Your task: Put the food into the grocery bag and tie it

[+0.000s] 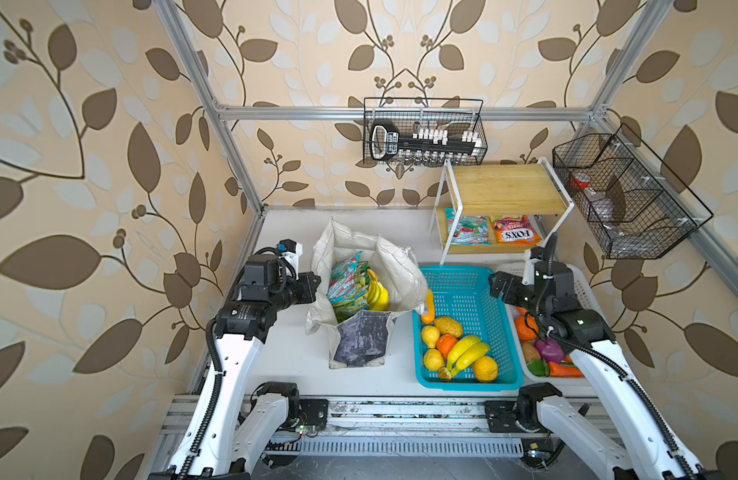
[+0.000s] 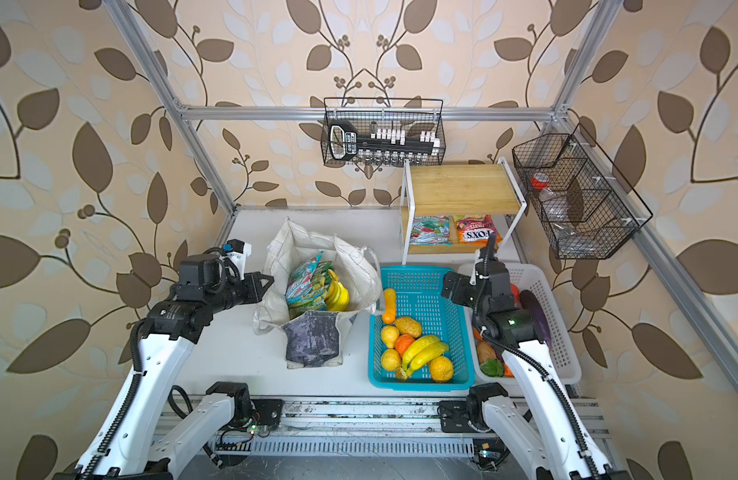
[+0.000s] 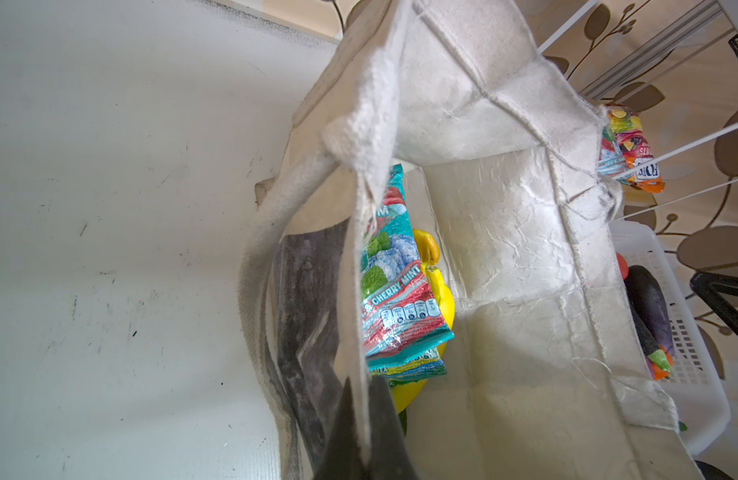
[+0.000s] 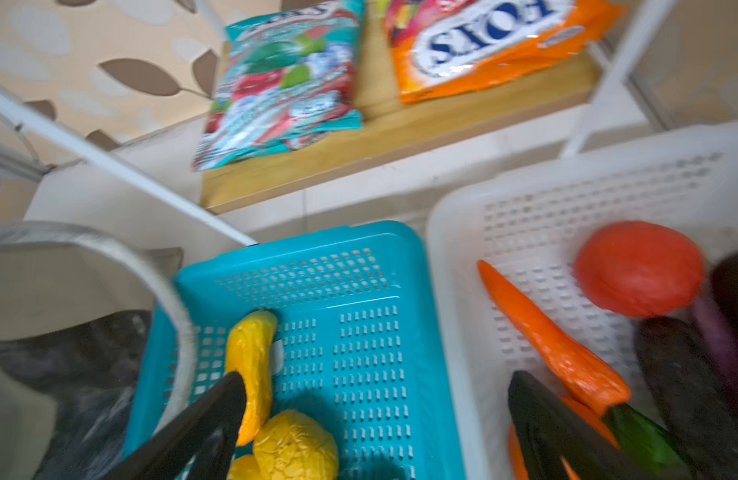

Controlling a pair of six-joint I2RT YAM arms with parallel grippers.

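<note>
The grocery bag (image 1: 396, 266) stands open at mid-table, its dark panel (image 1: 361, 340) facing front. Inside it are a yellow banana bunch (image 1: 377, 295) and teal-red and green-yellow packets (image 1: 346, 286). My left gripper (image 3: 364, 386) is shut on the cloth rim (image 3: 354, 291) at the bag's left side (image 1: 315, 282). More food, another banana bunch (image 1: 467, 353) among round yellow and orange fruit (image 1: 485, 368), lies in the turquoise basket (image 1: 467, 384). Above that basket's far right corner hangs my right gripper (image 4: 377, 378), open and holding nothing.
A white basket (image 2: 541, 299) with a carrot (image 4: 554, 345), tomato and aubergine sits right of the turquoise one. Behind them, a wooden shelf rack (image 1: 504, 187) holds two snack packets (image 1: 512, 229). Black wire baskets (image 1: 425, 133) hang on the frame.
</note>
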